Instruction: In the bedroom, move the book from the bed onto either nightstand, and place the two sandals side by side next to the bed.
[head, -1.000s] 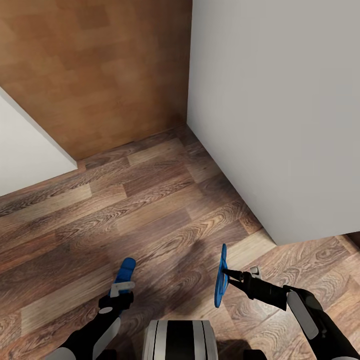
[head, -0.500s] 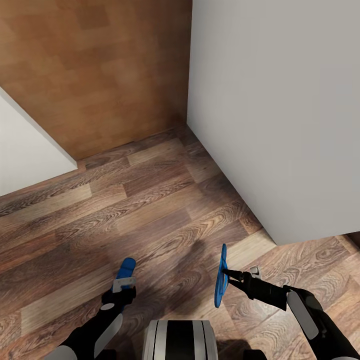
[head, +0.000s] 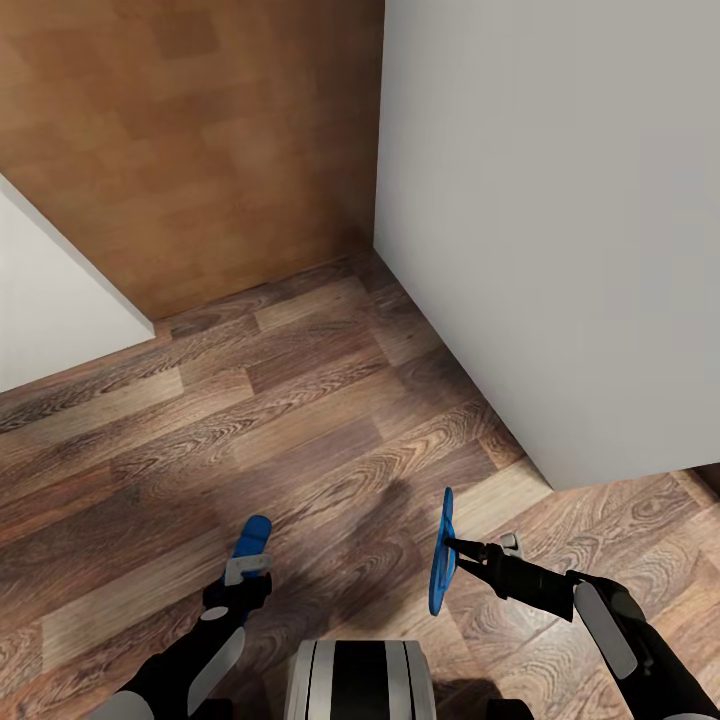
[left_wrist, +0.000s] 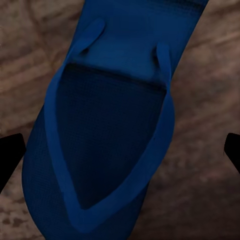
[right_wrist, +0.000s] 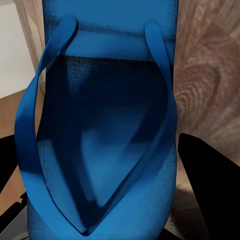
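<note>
Gripping 1 sandal (head: 441, 552) each — right gripper (head: 456, 547), left gripper (head: 246, 575) — white wall (head: 550, 220) blocks ahead.

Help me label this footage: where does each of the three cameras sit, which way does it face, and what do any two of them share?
Head view: on the head, looking down at the wood floor; shows both arms, left gripper, right gripper.
Left wrist view: looks along the dark fingertips at the left sandal.
Right wrist view: looks along its fingers at the right sandal.
Shared: each sandal also appears in the head view.
</note>
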